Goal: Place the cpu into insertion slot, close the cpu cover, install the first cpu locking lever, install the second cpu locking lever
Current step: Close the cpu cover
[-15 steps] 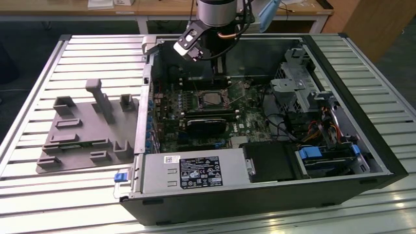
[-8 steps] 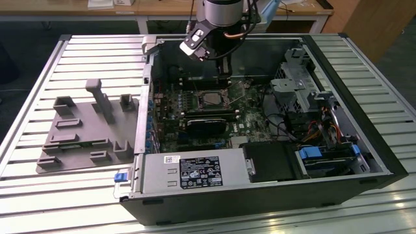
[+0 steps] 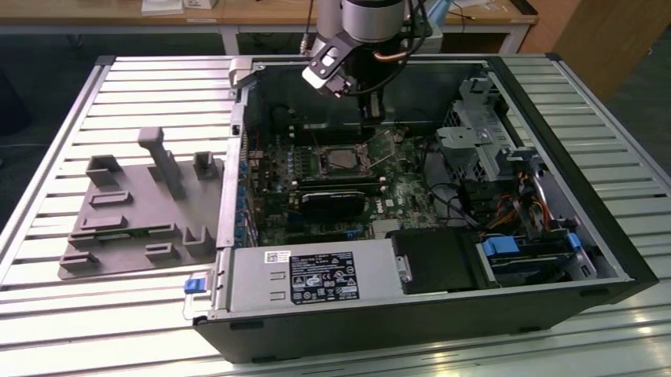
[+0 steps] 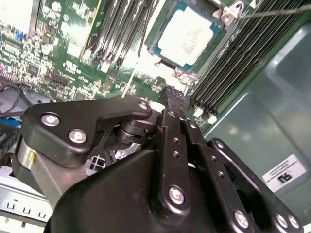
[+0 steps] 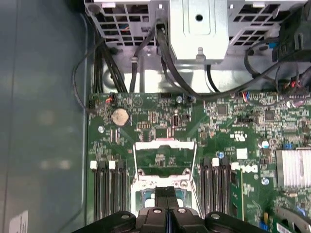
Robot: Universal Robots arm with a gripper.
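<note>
Cpu seated in slot; cover tipped open beside it; pincer closed, holding nothing, near slot.

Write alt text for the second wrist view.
A black gripper, jaws shut, looms in the foreground above a green circuit board. Just beyond its tip, a silvery chip sits in its socket, with dark memory slots on both sides.

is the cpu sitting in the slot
Yes, in the second wrist view the cpu lies flat inside the slot, silvery top showing.
</note>
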